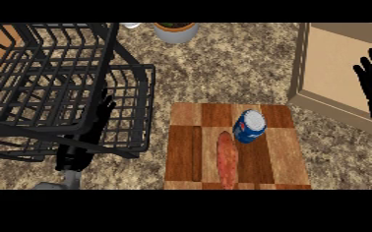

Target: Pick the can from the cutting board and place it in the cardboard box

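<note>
A blue can (249, 126) with a white top stands upright on the wooden cutting board (283, 152), toward its far right part. The cardboard box (323, 69) stands at the right, beyond the board. My right hand (364, 78) shows at the right edge over the box, fingers straight and spread, well apart from the can. My left hand (94, 128) is at the left, seen through the wire basket, fingers straight and holding nothing.
A black wire basket (65, 78) fills the left side. An orange-red sausage-shaped item (227, 159) lies on the board beside the can. A grey pot (175, 31) stands at the back.
</note>
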Motion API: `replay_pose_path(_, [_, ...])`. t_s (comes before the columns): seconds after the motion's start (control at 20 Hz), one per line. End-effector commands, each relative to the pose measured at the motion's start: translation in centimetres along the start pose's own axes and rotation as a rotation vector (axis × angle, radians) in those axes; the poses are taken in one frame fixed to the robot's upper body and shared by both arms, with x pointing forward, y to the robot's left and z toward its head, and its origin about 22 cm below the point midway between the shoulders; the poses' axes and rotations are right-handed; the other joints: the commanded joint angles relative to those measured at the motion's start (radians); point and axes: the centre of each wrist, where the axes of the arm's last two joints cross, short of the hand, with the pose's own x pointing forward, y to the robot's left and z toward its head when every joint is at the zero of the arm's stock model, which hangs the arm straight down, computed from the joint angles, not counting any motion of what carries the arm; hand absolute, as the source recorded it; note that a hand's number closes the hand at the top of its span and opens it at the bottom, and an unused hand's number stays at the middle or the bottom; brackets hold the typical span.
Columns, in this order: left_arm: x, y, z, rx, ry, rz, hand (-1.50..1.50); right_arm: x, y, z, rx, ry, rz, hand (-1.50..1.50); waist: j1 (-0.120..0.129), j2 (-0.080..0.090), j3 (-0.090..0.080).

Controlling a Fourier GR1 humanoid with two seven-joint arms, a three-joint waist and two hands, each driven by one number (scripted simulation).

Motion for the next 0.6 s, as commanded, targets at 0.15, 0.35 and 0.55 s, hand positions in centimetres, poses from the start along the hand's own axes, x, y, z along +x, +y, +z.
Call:
replay_pose_path(0.15, [4.2,-1.4,-0.9,-0.149,-0.148,-0.285,0.00,-1.7,7.6,3.0,0.118,0.112,0.078,-1.50,-0.003,0.021,0.002])
replay_pose_path(0.35, [4.6,-0.2,-0.3,-0.154,-0.151,-0.335,0.00,-1.5,3.4,2.8,0.182,-0.035,0.570,-1.50,-0.035,0.021,-0.021])
replay_pose_path(0.55, [5.5,-0.5,-0.5,-0.179,-0.154,-0.395,0.00,-4.1,4.2,5.3,0.219,-0.096,0.842,-1.50,-0.053,0.022,-0.003])
